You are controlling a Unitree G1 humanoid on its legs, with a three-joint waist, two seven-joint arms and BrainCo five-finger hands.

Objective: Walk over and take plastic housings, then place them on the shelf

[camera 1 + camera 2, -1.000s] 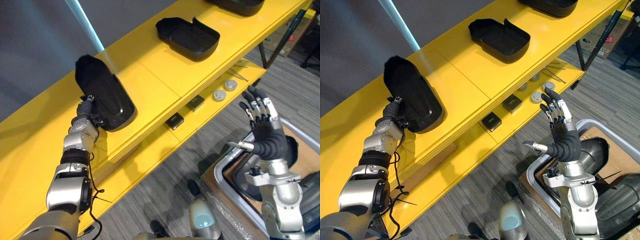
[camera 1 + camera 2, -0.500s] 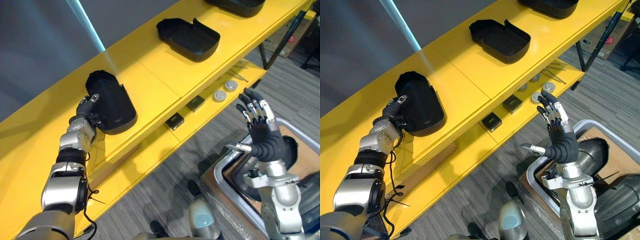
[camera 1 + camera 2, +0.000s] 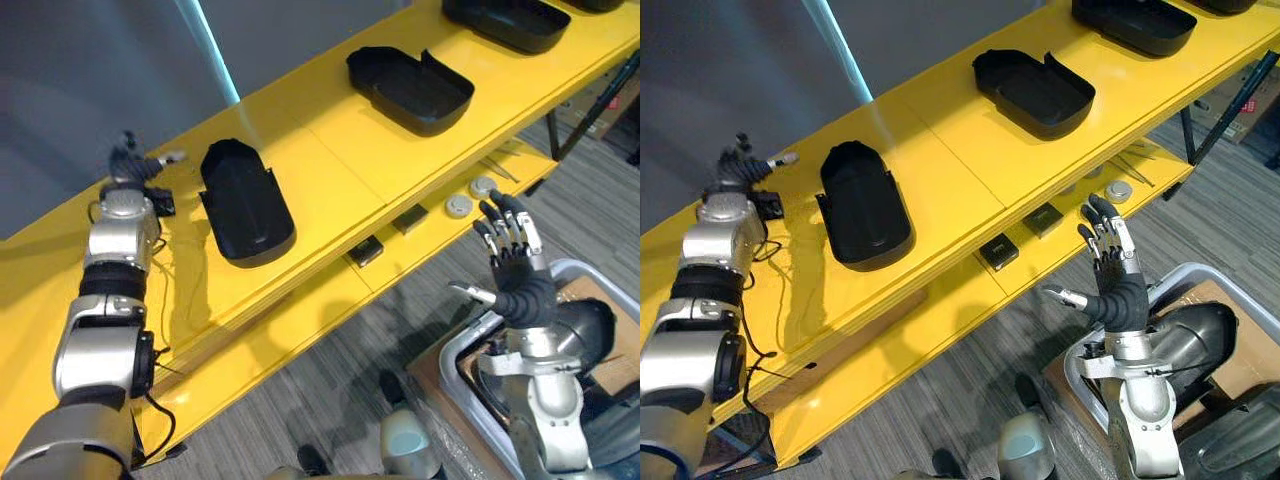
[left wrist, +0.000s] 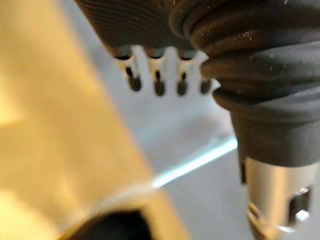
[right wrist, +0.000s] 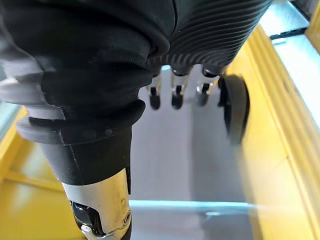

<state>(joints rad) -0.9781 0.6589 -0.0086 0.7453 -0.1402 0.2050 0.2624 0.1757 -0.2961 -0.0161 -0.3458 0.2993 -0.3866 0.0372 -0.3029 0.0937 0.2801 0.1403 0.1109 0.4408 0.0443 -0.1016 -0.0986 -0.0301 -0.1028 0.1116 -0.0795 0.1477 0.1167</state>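
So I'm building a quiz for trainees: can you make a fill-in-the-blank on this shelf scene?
The shelf is painted ___. The left hand holds ___, apart from the nearest housing. The right hand is ___, not shut. The discs lie on the shelf's ___ board.
Missing words: yellow; nothing; open; lower.

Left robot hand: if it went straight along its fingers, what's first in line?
Probably the grey wall behind the yellow shelf. The left robot hand is open near the shelf's back edge; the black housing lies aside. Depth unclear.
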